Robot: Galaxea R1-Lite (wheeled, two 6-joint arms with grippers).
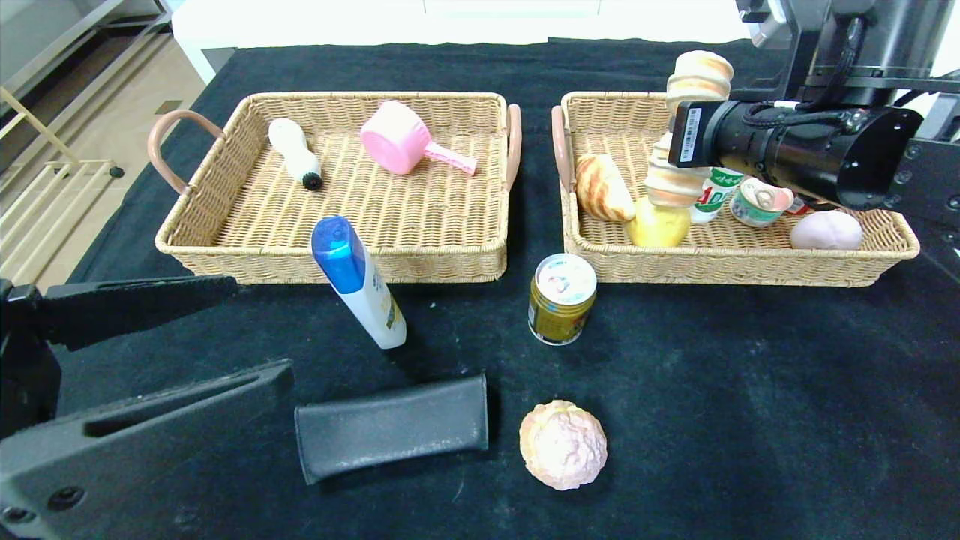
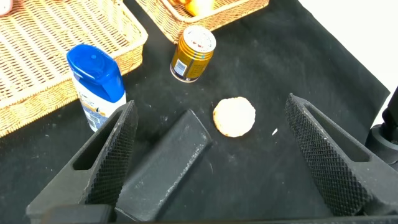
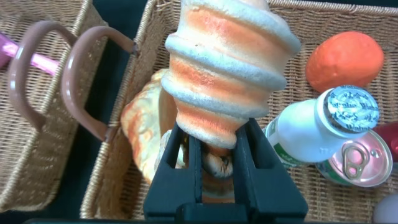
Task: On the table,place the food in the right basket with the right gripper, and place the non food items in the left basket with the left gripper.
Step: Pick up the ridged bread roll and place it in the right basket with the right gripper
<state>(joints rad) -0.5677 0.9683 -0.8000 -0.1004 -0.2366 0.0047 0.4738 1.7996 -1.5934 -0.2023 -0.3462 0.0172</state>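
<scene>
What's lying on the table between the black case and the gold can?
Only bare black cloth separates the black case from the gold can in the head view; the puff pastry sits off to the side.

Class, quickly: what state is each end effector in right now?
Left end effector: open, holding nothing, low over the black case.
Right end effector: closed on the spiral bread, above the right basket.

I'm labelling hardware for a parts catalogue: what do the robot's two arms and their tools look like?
Both are matte black. The left tool has two long wedge-shaped fingers with slots and diamond-textured inner pads. The right tool has ribbed black fingers; its wrist is a glossy black cylinder with looped black cables and a white barcode label.
</scene>
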